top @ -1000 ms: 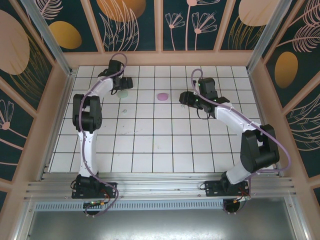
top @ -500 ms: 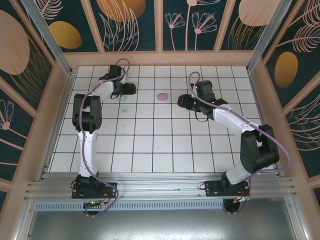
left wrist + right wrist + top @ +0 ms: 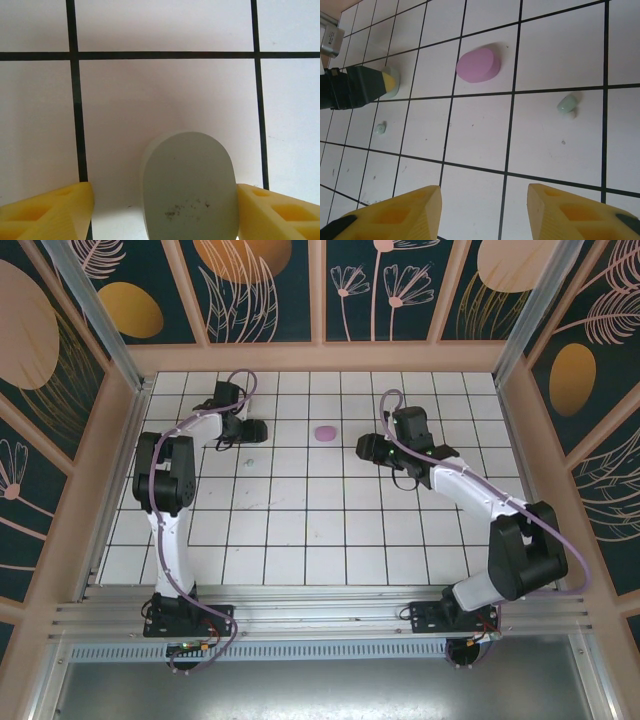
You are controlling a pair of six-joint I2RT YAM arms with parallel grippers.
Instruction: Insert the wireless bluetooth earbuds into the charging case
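The left gripper (image 3: 165,200) sat low over the white tiled surface (image 3: 165,100). Its two yellow fingers were apart, one on each side of the mint case (image 3: 189,192). One finger was right up against the case and the other had a gap beside it, so the case was not clamped yet.

The right gripper (image 3: 485,210) hung over the surface with its fingers apart and nothing between them. The pink case (image 3: 478,65) lay in front of it. One mint earbud (image 3: 567,106) lay on a tile near there, well apart from both cases. A second mint earbud (image 3: 380,128) lay near the left gripper.

What could go wrong? I thought the mint case could slide or spin away in a squeeze, because one finger would push first and the case was smooth and round. It could bump the second mint earbud and send it rolling. Both cases looked shut, so no earbud could go in until a lid came up. The earbuds were very tiny, so big fingers might pinch badly and flick one away.
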